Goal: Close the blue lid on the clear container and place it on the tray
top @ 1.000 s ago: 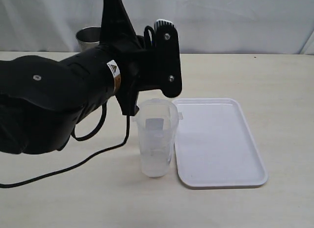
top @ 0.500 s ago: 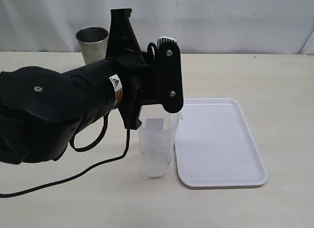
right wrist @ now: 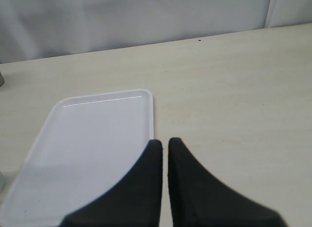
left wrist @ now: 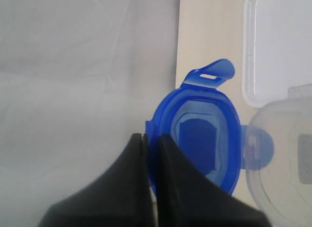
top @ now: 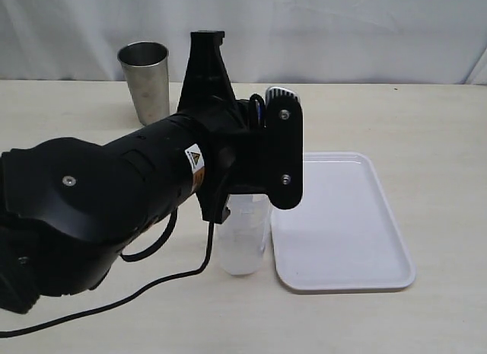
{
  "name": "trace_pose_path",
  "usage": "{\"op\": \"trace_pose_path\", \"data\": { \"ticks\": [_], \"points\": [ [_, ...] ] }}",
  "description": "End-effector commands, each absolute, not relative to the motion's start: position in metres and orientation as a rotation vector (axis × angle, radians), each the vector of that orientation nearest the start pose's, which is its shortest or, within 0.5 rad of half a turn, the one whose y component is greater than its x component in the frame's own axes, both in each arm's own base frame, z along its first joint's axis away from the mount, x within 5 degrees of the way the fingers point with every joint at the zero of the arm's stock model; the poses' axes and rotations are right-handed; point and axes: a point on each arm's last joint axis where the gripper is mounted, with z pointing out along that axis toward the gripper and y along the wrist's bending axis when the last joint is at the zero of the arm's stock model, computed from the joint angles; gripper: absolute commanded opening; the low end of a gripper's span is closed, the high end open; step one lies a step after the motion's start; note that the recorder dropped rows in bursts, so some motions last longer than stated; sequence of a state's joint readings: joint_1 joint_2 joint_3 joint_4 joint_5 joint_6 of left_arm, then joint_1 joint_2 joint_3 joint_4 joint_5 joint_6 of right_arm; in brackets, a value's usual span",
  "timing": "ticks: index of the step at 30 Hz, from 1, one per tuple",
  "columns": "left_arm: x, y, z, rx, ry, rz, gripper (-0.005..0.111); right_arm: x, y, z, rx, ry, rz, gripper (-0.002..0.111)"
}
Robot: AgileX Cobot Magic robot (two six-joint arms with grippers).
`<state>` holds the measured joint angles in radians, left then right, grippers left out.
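Near the middle of the tabletop in view the container [top: 242,247] stands upright, just beside the tray's [top: 342,278] long side and not on it. The left gripper [left wrist: 148,139] is pressed together on the lid [left wrist: 200,139], pinching it at the rim. In the left wrist view the lid sits right beside the container's mouth, and one flap shows through the clear rim. It does not look seated on the mouth, and the flap that shows best stands up unlatched.

The task seems to be early: the lid is picked up and brought to the container, but setting it on, snapping the flaps down and moving the closed container onto the bare tray are all left to do. The right gripper [right wrist: 163,141] is pressed together on nothing, over the tabletop by the tray's edge.

Much is hidden. In the exterior view the left arm [top: 114,194] covers the container's top, the lid and the gripper itself, so whether the lid touches the rim cannot be told. The right gripper is out of that view. A steel tumbler [top: 144,80] stands near the far edge, well apart.
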<state>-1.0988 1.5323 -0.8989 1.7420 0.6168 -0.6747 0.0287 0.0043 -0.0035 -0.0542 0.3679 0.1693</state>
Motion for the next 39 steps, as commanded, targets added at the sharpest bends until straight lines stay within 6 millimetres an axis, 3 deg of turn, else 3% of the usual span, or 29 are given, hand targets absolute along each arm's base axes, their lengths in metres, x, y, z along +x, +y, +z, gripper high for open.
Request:
{"op": "trace_pose_path", "data": {
  "ticks": [1,24,32,39],
  "points": [
    [0.192,-0.261,0.266,1.515,1.227,0.643,0.000,0.053,-0.001,0.180,0.103,1.845,0.083,0.005],
    [0.202,-0.253,0.266,1.506,1.240,0.705,0.000,0.053,-0.001,0.180,0.103,1.845,0.083,0.005],
    [0.206,-0.271,0.298,1.449,1.187,0.597,0.000,0.053,-0.001,0.180,0.103,1.845,0.083,0.005],
    [0.203,-0.277,0.293,1.497,1.167,0.525,0.000,0.053,-0.001,0.180,0.103,1.845,0.083,0.005]
  ]
}}
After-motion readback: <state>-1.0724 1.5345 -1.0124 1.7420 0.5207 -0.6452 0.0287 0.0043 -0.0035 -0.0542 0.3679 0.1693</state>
